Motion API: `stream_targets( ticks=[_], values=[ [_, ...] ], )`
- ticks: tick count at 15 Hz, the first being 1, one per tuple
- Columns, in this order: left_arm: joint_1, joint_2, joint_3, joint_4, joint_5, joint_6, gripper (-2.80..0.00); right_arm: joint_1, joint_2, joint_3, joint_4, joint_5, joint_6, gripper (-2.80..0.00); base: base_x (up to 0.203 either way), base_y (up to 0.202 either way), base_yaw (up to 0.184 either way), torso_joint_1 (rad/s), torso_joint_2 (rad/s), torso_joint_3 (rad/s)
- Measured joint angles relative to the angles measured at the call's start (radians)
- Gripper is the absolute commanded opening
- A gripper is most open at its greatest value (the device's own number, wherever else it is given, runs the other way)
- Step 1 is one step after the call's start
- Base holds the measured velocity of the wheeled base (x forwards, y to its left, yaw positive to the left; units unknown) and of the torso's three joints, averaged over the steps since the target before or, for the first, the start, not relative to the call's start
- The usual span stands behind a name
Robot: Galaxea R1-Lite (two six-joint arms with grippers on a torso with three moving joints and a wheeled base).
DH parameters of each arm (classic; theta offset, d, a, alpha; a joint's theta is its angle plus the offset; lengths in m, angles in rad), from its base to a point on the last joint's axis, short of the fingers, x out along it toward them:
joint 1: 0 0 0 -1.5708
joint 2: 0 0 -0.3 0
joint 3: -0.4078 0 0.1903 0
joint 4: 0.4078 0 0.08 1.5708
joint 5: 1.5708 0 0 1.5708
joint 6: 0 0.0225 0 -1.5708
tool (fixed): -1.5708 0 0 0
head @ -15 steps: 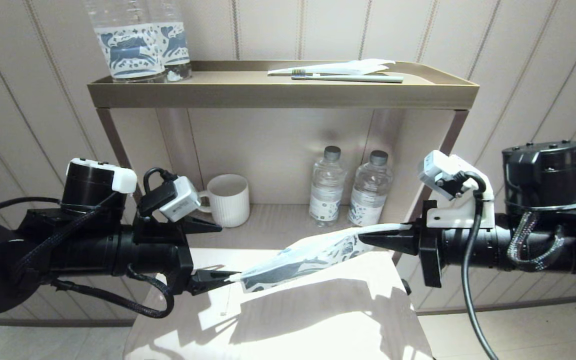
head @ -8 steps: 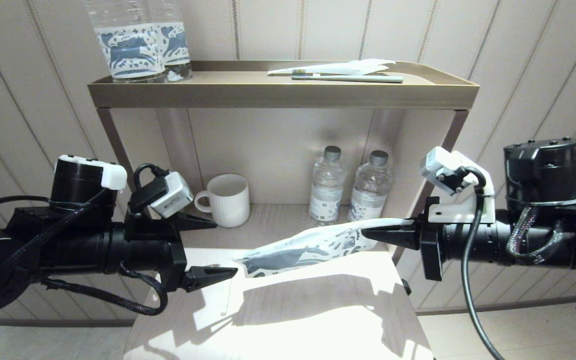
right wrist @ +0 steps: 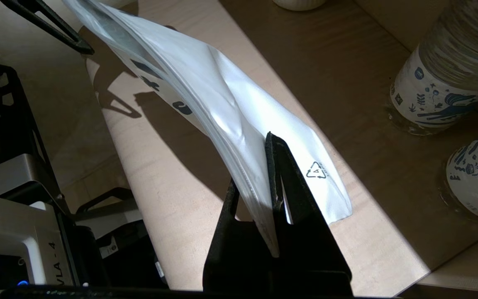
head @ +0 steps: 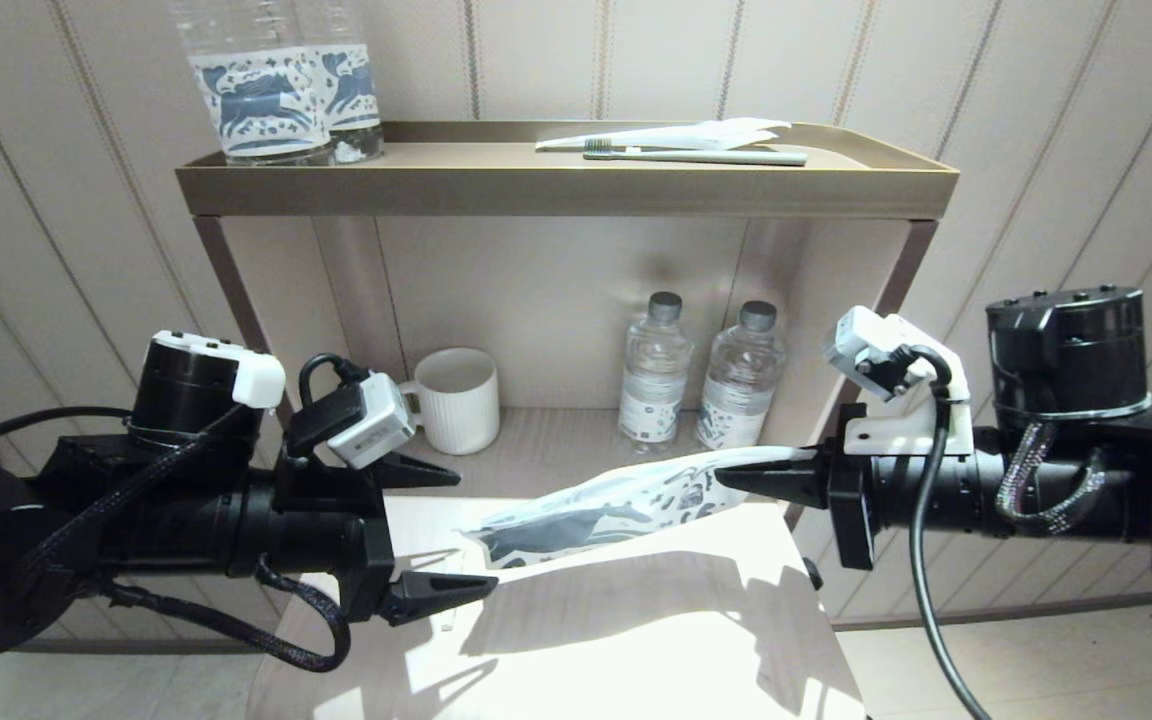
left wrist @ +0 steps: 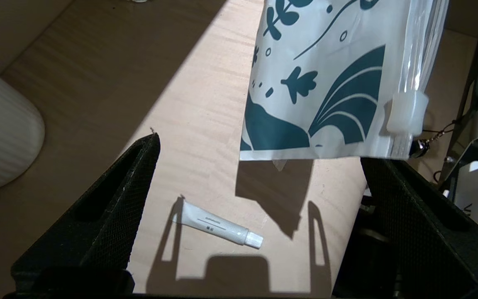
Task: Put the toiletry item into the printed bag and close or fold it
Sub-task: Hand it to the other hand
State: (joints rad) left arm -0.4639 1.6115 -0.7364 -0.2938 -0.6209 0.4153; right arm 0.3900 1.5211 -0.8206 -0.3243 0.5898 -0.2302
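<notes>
Wall: pale panels with thin vertical stripes.
Shelf: brass-toned tray top, beige back panel, open lower bay on slim brown posts.
Surface: light wood grain, set in front of the shelf.
Light: hard bright patch across the surface, sharp dark shadows.
Floor: pale, dark baseboard strip along the wall.
</notes>
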Motion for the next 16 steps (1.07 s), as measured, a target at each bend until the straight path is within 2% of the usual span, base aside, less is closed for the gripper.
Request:
stream_targets(
  ticks=[9, 10, 16],
  values=[
    [-0.06, 0.021, 0.007, -0.001, 0.017, -0.014, 0.0, 0.016, 0.009, 0.015, -0.002, 0.0, 0.0, -2.8, 0.0, 0.0, 0.0, 0.0, 0.0, 0.0],
    [-0.061, 0.024, 0.007, -0.001, 0.021, -0.015, -2.8, 0.02, 0.009, 0.016, -0.002, 0.0, 0.0, -2.8, 0.0, 0.0, 0.0, 0.0, 0.0, 0.0],
    [-0.062, 0.028, 0.007, -0.002, 0.021, -0.019, -2.8, 0.032, 0.011, 0.025, -0.004, 0.0, -0.001, -2.8, 0.0, 0.0, 0.0, 0.0, 0.0, 0.0]
  ],
)
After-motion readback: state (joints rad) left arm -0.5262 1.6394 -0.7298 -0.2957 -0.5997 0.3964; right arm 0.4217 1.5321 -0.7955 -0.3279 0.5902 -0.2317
